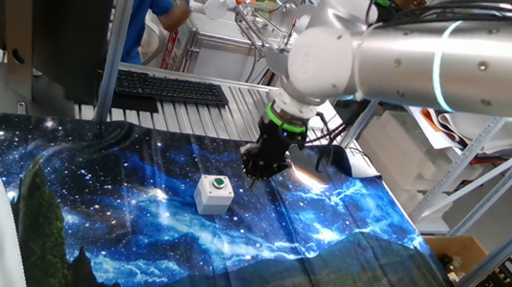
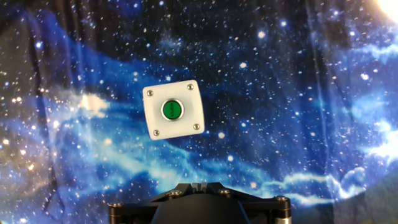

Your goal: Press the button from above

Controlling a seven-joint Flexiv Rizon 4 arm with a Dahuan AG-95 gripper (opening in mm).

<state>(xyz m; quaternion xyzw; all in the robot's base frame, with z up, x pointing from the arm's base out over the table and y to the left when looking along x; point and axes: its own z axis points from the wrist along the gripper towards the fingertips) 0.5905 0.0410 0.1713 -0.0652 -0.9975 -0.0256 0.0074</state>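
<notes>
The green round button [image 1: 218,184] with a silver rim sits on top of a small light-grey box [image 1: 210,198] on the star-patterned cloth. My gripper [image 1: 259,171] hangs above the cloth, to the right of the box and a little behind it, pointing down. In the hand view the button [image 2: 171,110] and its box [image 2: 187,94] lie left of centre, beyond the gripper [image 2: 199,185], whose black body shows at the bottom edge. The fingers hold nothing and do not touch the box.
The blue galaxy cloth [image 1: 129,235] covers the table. A black keyboard [image 1: 170,87] lies behind it at the back. A person in blue [image 1: 146,5] stands at the back left. Metal frame legs [image 1: 466,167] stand to the right.
</notes>
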